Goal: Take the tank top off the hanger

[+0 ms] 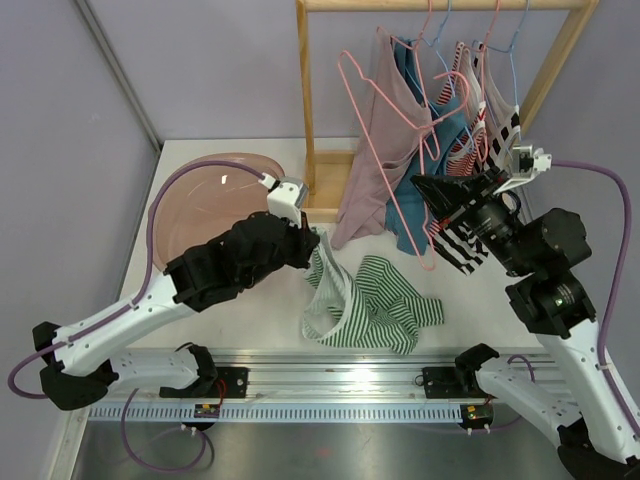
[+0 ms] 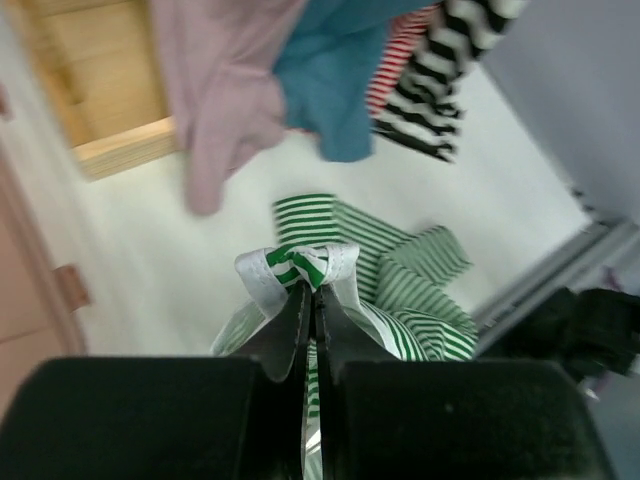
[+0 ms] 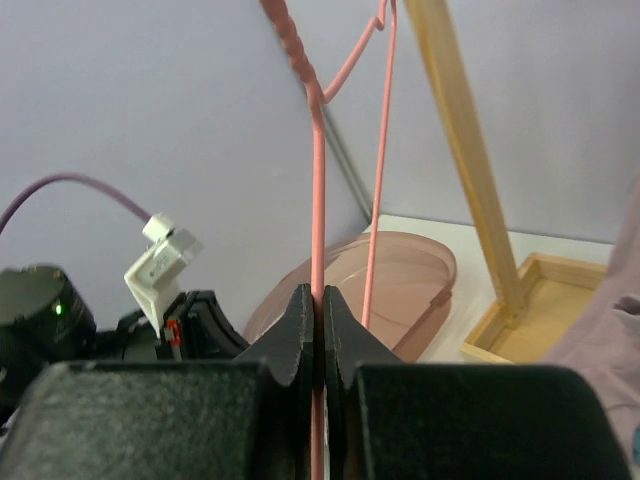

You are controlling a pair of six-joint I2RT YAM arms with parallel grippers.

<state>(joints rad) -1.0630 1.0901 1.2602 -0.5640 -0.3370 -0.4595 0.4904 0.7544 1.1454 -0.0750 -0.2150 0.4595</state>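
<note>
The green-and-white striped tank top [image 1: 370,305] lies crumpled on the table in front of the rack, with no hanger in it. My left gripper [image 1: 312,243] is shut on its white-edged hem at the left end and holds that end well above the table. The left wrist view shows the fabric [image 2: 420,290] bunched at the shut fingertips of my left gripper [image 2: 311,290]. My right gripper [image 1: 420,185] is shut on the wire of a bare pink hanger [image 1: 411,117] held in the air in front of the rack. In the right wrist view the hanger's wire [image 3: 317,200] runs between the shut fingers of that gripper [image 3: 318,295].
A wooden rack [image 1: 305,100] stands at the back with several garments on hangers: a pale pink top [image 1: 370,170], a teal one [image 1: 440,130], a black-and-white striped one [image 1: 462,245]. A pink tub [image 1: 215,195] sits at the back left. A metal rail [image 1: 340,375] runs along the near edge.
</note>
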